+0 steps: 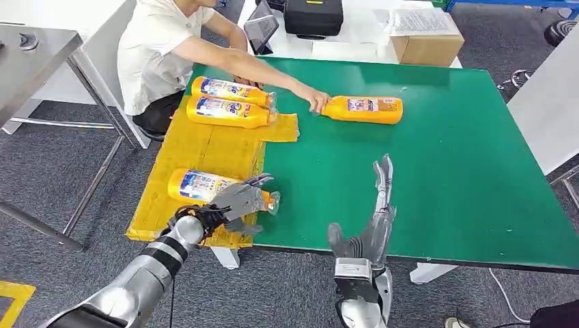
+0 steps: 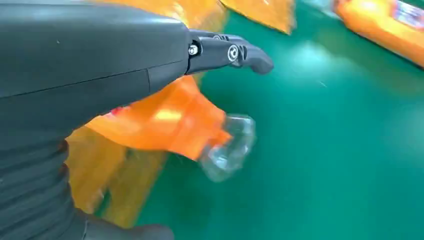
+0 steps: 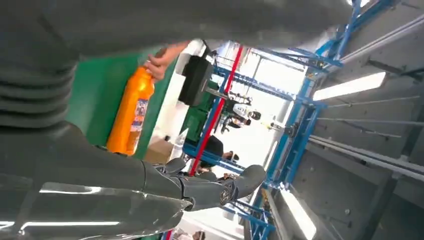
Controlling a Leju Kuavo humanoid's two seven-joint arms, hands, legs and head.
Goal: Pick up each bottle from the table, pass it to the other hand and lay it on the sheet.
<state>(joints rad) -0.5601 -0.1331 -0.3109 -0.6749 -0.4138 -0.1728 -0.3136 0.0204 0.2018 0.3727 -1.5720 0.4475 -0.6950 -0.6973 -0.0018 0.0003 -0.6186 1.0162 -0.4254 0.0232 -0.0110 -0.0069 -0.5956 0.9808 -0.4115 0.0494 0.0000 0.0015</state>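
Now the left hand moves above the neck end of an orange detergent bottle that lies on its side on the yellow sheet, at about eight o'clock on the green worktop. Its fingers are open over the bottle near the clear cap, which sticks out past the sheet's edge onto the green; they do not grip it, but whether they touch it, I cannot tell. The right hand stands at six o'clock, its fingers straight and apart, holding nothing.

Two more orange bottles lie side by side on the sheet at about ten o'clock. A fourth orange bottle lies on the bare worktop near twelve o'clock, and a person's hand touches its neck end.

I judge the bottles to be filled plastic, so rather heavy, stiff enough not to collapse, and smooth with a glossy label, so they may slip or roll when lying. The best place to take hold seems the wide body near the middle, where the weight balances; the narrow neck gives a poorer hold for passing between the hands.
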